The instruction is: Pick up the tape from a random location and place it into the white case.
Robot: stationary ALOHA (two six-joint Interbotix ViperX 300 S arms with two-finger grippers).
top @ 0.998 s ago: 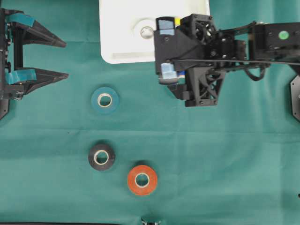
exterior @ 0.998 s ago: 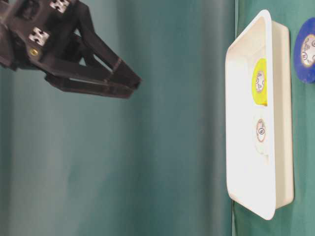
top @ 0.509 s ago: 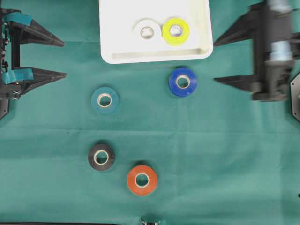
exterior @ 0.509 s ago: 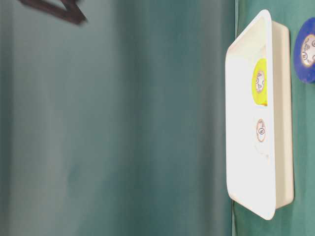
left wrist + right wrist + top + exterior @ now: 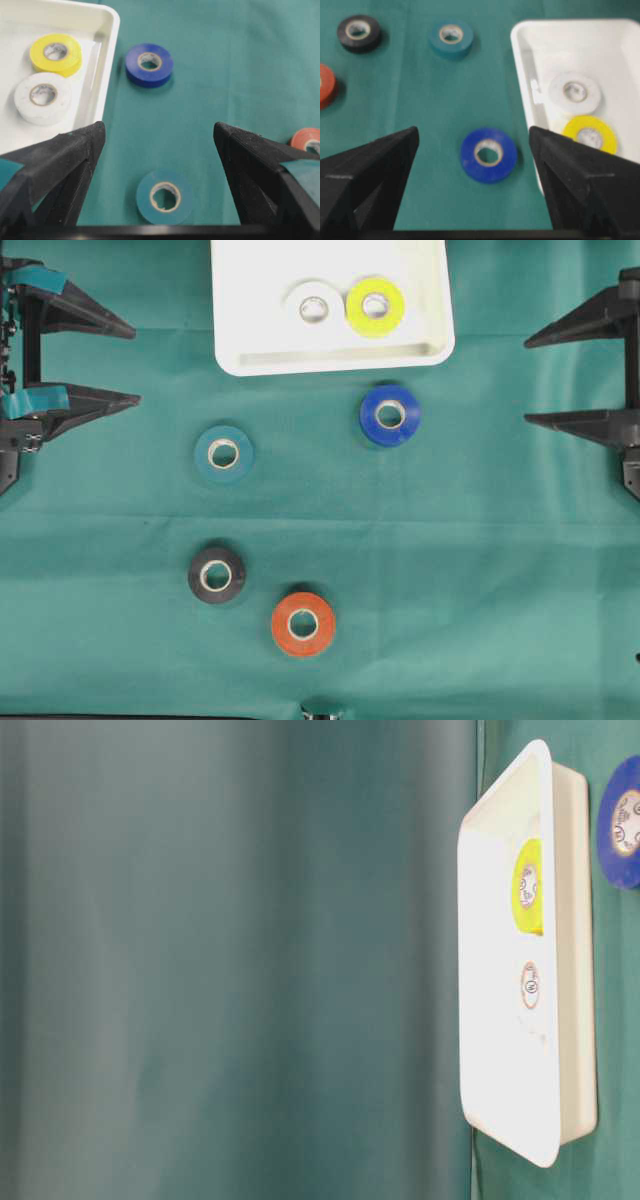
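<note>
— What covers the bench [image 5: 480,570]?

— A green cloth, wall to wall. On it, the white case [image 5: 232,330] sits at the far edge, between the two tools.

— And loose on the cloth?

— A blue roll [image 5: 390,415] just beside the case, nearer the right tool [image 5: 575,378]; a teal roll [image 5: 224,453] nearer the left tool [image 5: 125,365]; a black roll [image 5: 216,575] and an orange roll [image 5: 303,623], well apart from both.
</note>
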